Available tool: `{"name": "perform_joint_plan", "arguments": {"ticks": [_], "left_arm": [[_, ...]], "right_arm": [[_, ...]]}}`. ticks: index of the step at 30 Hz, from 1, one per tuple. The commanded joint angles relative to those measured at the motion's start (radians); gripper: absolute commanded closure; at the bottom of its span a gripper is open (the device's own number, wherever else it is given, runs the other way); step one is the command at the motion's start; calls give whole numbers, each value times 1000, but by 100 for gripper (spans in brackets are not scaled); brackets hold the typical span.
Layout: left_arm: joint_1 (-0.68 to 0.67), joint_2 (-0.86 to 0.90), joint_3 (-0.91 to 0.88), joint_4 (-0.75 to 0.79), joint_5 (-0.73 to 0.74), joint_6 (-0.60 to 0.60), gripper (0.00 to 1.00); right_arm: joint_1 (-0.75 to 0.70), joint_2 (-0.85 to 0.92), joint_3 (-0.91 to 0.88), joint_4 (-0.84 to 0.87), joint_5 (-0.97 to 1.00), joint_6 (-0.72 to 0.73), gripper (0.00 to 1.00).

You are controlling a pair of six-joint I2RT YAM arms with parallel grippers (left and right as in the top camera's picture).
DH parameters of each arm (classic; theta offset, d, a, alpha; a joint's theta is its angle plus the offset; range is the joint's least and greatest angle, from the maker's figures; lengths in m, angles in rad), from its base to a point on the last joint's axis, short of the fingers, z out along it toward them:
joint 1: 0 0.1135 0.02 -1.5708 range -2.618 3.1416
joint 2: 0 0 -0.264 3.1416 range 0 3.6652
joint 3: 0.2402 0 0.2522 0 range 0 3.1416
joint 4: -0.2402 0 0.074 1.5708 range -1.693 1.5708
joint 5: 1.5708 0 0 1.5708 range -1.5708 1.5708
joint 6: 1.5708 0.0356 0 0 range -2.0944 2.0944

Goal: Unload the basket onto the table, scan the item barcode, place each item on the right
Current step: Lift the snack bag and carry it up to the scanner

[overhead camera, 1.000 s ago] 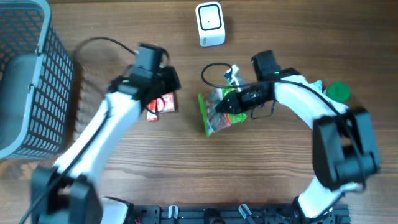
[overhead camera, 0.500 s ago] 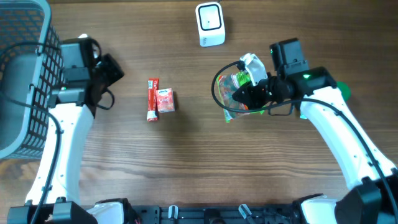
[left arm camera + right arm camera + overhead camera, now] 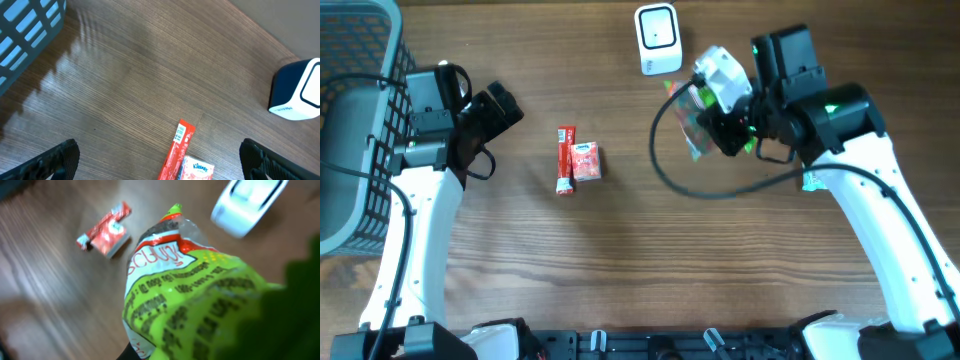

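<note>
Right claw (image 3: pixel 722 130) is clenched on the snack bag (image 3: pixel 190 295), held up by the scanner (image 3: pixel 658 38) for a read. Left claw (image 3: pixel 498 108) is spread wide and empty, idling out of the way.

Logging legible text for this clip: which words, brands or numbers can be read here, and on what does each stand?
"Kleenex": on the red tissue pack, left wrist view.
Big red lettering on the green bag: too blurred to read.
Black small print on the same bag: too blurred to read.
White label on the red stick: too small to read.
Small mark low on the scanner: too small to read.
</note>
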Motion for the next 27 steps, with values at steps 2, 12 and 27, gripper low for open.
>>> {"name": "perform_joint_plan", "arguments": {"ticks": [2,12,27], "left_arm": [[2,-5,3,0,-6,12,0],[2,-5,3,0,-6,12,0],[2,-5,3,0,-6,12,0]], "right_arm": [[113,-18,200,-14,241,-203,96],[322,-3,314,243,654,-626,96],[314,265,314,591,709,-834,96]]}}
